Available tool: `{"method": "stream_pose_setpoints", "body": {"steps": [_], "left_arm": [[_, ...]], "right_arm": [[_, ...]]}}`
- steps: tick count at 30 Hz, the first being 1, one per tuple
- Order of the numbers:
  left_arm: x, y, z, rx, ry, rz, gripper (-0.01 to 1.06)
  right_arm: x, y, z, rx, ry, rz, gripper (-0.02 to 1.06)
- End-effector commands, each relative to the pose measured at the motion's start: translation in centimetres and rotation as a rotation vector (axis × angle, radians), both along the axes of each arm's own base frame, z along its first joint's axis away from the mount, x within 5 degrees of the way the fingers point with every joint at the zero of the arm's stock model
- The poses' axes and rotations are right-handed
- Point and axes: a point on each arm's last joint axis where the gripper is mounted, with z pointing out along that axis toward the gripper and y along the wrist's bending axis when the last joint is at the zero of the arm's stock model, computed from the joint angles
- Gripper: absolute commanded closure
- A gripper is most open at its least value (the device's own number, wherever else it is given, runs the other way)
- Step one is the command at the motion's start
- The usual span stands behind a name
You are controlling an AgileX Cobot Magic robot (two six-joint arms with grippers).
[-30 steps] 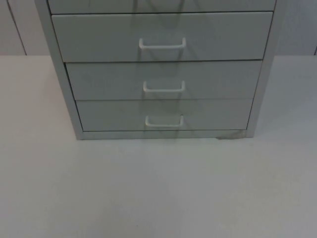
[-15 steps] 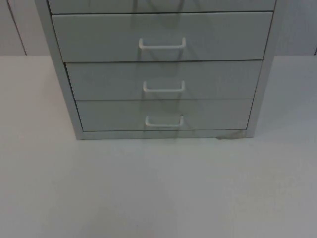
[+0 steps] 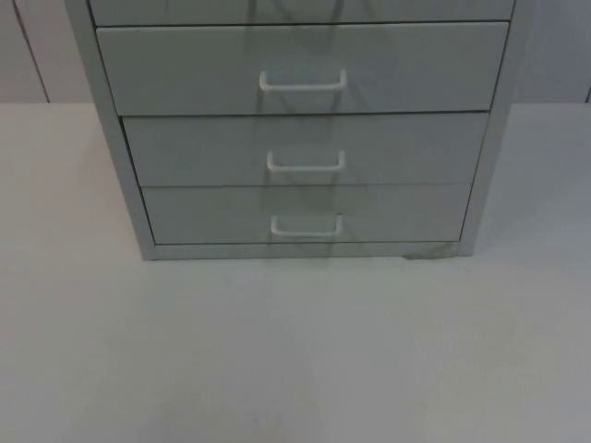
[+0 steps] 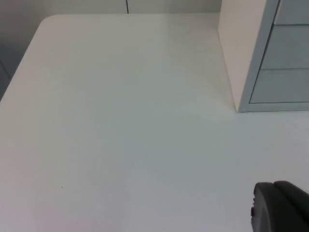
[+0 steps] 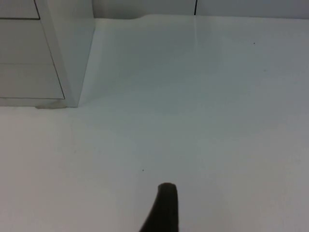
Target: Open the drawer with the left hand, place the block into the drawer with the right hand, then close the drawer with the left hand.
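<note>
**A:** So what are we looking at here? From the top we've got a grey cabinet (image 3: 305,129) standing on the white table (image 3: 295,351), three drawer fronts in full view, each with a white handle. Top drawer (image 3: 305,66), middle drawer (image 3: 305,148), bottom drawer (image 3: 305,214), all pushed in flush, so we can't see what's inside any of them.

**B:** Yep, all closed. Left gripper (image 4: 280,208) hangs over bare table near the cabinet's left front corner; we only see one black fingertip, but it's closed. It's holding nothing we can see.

**A:** Same deal with the right gripper (image 5: 164,208), one dark fingertip above the table, off the cabinet's right side. Can't tell this one's state, though. As for the block, we can't say where it is.
</note>
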Motion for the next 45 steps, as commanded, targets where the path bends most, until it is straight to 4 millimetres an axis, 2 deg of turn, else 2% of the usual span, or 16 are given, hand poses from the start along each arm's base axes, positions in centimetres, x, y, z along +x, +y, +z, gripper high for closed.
{"method": "stream_pose_setpoints", "body": {"steps": [1, 3, 4, 6, 8, 9, 10, 11, 14, 19, 21, 28, 45], "left_arm": [[-0.03, 0.02, -0.13, -0.008, 0.003, 0.010, 1.00], [-0.03, 0.02, -0.13, -0.014, 0.003, 0.013, 0.84], [-0.03, 0.02, -0.13, -0.014, 0.003, 0.013, 0.84], [-0.03, 0.02, -0.13, -0.015, 0.003, 0.013, 0.59], [-0.02, 0.00, -0.13, -0.017, 0.003, 0.012, 0.23], [-0.02, 0.00, -0.13, -0.017, 0.003, 0.012, 0.23], [-0.02, 0.00, -0.13, -0.017, 0.003, 0.012, 0.06], [-0.02, 0.00, -0.11, -0.022, 0.001, 0.014, 0.00], [-0.02, -0.02, -0.11, -0.026, 0.001, 0.014, 0.00], [0.01, -0.17, -0.06, -0.046, -0.005, 0.006, 0.00], [0.01, -0.13, -0.07, -0.049, -0.004, 0.012, 0.00], [-0.05, 0.60, -0.12, -0.082, -0.002, 0.121, 0.00], [-0.05, 0.61, -0.14, -0.014, 0.003, 0.087, 0.00]], "right_arm": [[0.01, -0.03, -0.09, -0.007, -0.004, -0.006, 0.33], [0.01, -0.03, -0.09, -0.007, -0.004, -0.006, 0.33], [0.01, -0.03, -0.09, -0.007, -0.004, -0.006, 0.33], [0.01, -0.03, -0.09, -0.007, -0.004, -0.006, 0.33], [0.01, -0.03, -0.09, -0.007, -0.004, -0.006, 0.33], [0.01, -0.03, -0.09, -0.007, -0.004, -0.006, 0.33], [0.01, -0.03, -0.09, -0.007, -0.004, -0.006, 0.33], [0.01, -0.03, -0.09, -0.007, -0.004, -0.006, 0.33], [0.01, -0.03, -0.09, -0.007, -0.004, -0.006, 0.30], [0.02, 0.00, -0.09, -0.004, -0.004, -0.003, 0.02], [0.02, 0.00, -0.09, -0.004, -0.004, -0.003, -0.01], [0.02, 0.00, -0.09, -0.004, -0.004, -0.003, -0.01], [0.02, 0.00, -0.09, -0.004, -0.004, -0.003, -0.01]]}}
